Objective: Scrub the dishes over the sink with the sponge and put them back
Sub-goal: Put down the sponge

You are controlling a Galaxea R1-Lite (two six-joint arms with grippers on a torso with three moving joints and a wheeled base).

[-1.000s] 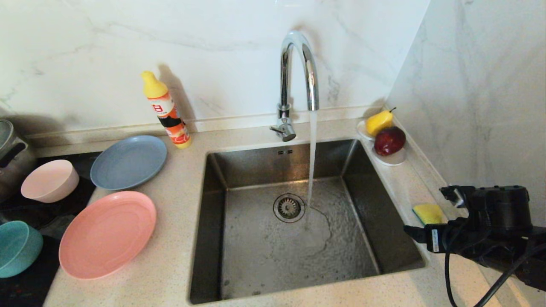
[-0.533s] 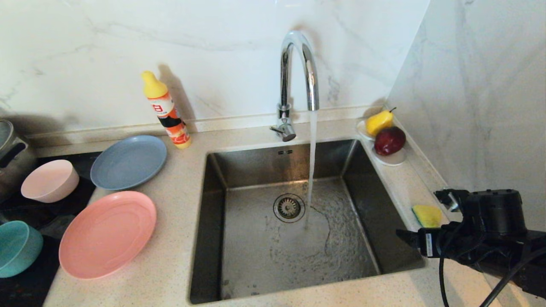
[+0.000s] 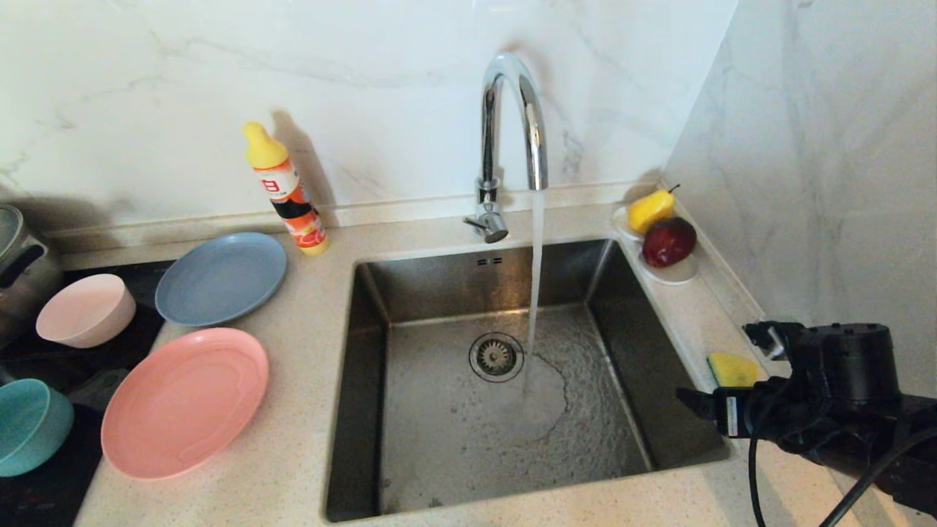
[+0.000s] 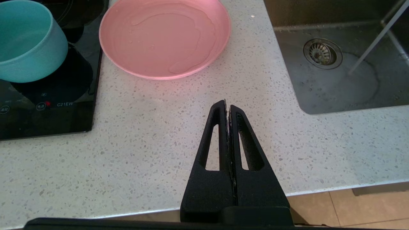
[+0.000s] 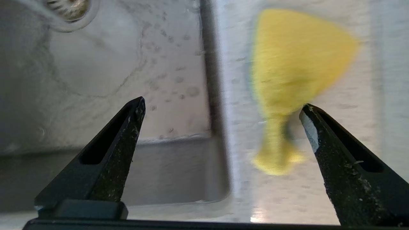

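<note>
Change: since a second ago the right claw [image 5: 220, 107] has slid a little toward the sink, now covering more of the sponge's near edge in the head view; the dishes have not shifted.
Right claw: fingers spread wide, holding nothing, hovering over the desk [image 3: 681, 307] at the sink's right rim.
Sponge: yellow sponge [image 3: 732, 368] lies flat on the desk just ahead of the right claw, closer to its right finger than its left; claw and sponge are apart.
Sink: steel sink [image 3: 373, 410] sits to the left of the right claw, its left finger out over the basin; water runs from the tap [image 3: 512, 110] onto the floor beside the drain [image 3: 496, 356].
Left claw: left claw [image 4: 227, 107] has its fingers pressed together, empty, parked above the desk's front edge.
Dishes: salmon plate [image 3: 184, 402] lies just ahead of the left claw, teal bowl [image 3: 29, 424] ahead and to its left on a black cooktop [image 4: 48, 105]; blue-grey plate [image 3: 220, 277] and pale pink bowl [image 3: 86, 309] sit farther back.
Other things: soap bottle [image 3: 285, 190] stands by the wall; a pear [image 3: 650, 209] and an apple [image 3: 667, 241] rest on a small white dish [image 3: 677, 274] beyond the sponge.
</note>
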